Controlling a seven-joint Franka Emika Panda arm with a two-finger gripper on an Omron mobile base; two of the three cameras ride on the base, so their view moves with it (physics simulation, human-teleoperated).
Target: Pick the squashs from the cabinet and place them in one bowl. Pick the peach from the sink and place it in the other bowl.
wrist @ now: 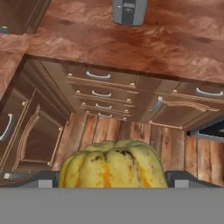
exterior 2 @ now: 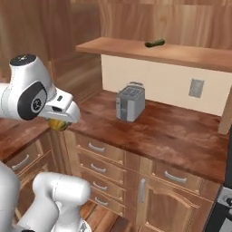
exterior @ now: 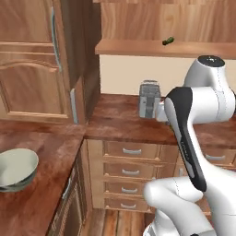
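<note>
My gripper is shut on the rounded yellow squash, which bulges between the two finger tips. It hangs above the wooden floor in front of the drawers. From the right base camera the yellow squash peeks out under the hand. The dark green squash lies on the cabinet's plank shelf. The pale greenish-cream bowl sits on the counter at the left. The peach, the sink and the other bowl are out of view.
A grey toaster stands on the reddish counter below the shelf. Drawer fronts with metal handles run under the counter. A tall wooden cabinet door stands at the left.
</note>
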